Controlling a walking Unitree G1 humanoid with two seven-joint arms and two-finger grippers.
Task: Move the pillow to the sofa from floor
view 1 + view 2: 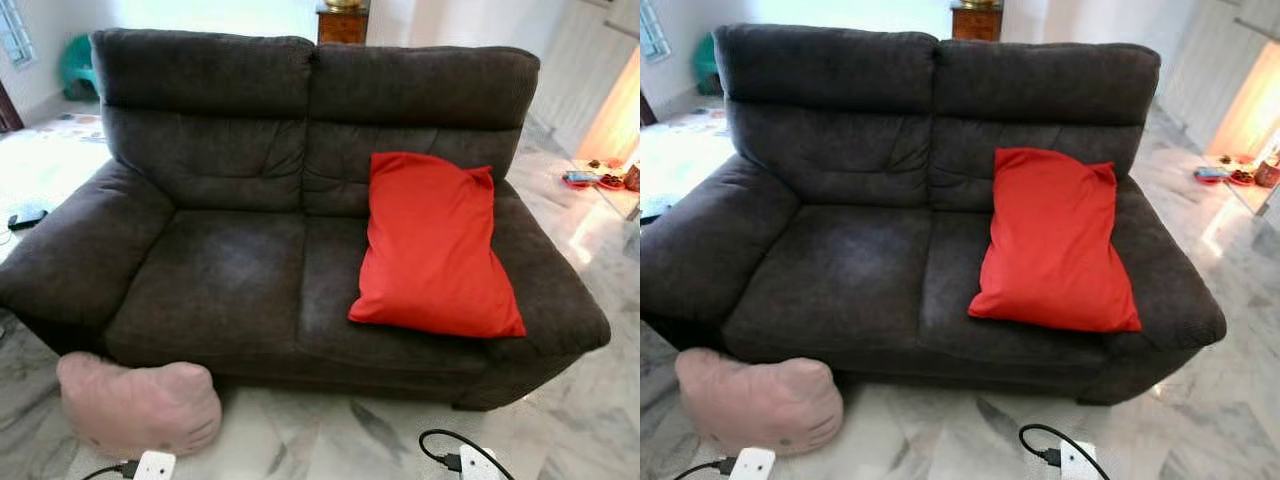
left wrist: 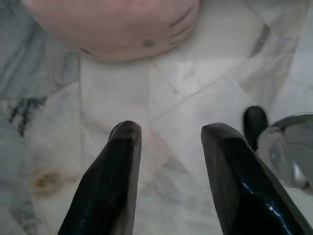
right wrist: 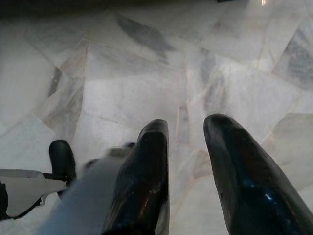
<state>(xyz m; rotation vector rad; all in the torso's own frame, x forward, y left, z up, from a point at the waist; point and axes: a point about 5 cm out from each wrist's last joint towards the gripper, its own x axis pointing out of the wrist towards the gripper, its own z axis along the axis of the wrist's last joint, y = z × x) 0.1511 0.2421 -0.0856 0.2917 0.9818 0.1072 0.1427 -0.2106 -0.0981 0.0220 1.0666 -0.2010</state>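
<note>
Both sets of jaws stand spread with nothing between them: the left gripper point(image 2: 171, 134) hangs over pale marble floor point(image 2: 186, 73), its two black fingers point(image 2: 124, 147) apart, and the right gripper point(image 3: 186, 129) hangs over the same veined floor with a gap between its fingers too. Ahead of the left gripper, toward twelve o'clock in its wrist view, lies the pink pillow point(image 2: 112, 24), resting on the floor and showing small dark stitched marks. From the head camera that pink pillow point(image 1: 138, 405) sits at about seven o'clock, on the floor just beside the front corner of the dark grey sofa point(image 1: 230, 270) under its armrest. A red pillow point(image 1: 435, 245) leans upright on the sofa seat at about three o'clock, against the backrest and the armrest on that side. Behind the sofa, at twelve o'clock, stands a wooden cabinet point(image 1: 342, 24).
</note>
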